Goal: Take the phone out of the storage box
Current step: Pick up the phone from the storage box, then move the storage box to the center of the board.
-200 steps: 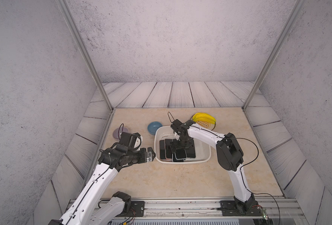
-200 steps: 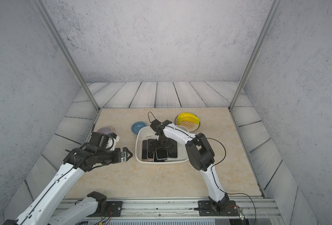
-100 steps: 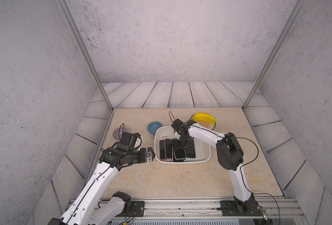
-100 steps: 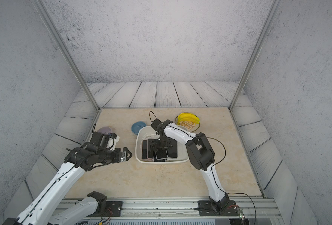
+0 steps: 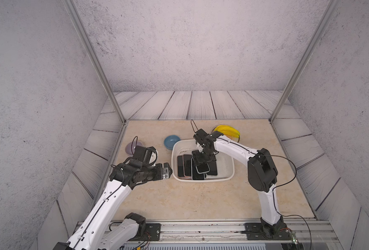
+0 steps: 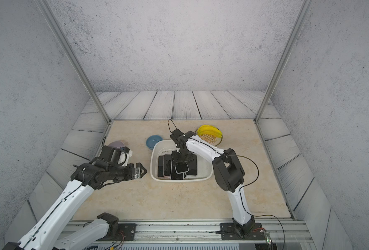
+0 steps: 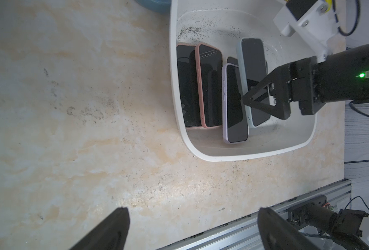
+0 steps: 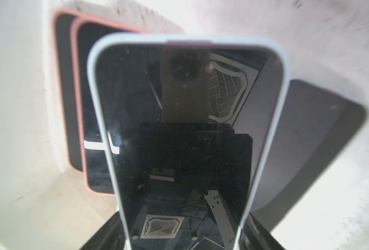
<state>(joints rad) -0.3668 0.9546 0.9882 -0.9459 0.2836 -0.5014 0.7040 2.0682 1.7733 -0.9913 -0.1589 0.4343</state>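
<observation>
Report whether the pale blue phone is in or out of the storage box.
In. The pale blue phone lies within the storage box, atop other phones, with the right gripper closed across its sides.

1. Phones: five visible, overlapping: an outer pink phone, an inner pink phone, a lilac phone, a pale blue phone and a dark phone, partly covered. Whether others lie beneath cannot be told.
2. Storage box: one.
3. Small round bowls: two, a blue bowl and a lilac bowl.
4. Dish holding yellow bananas: one.
5. Robot arms: two, a left arm and a right arm.
</observation>
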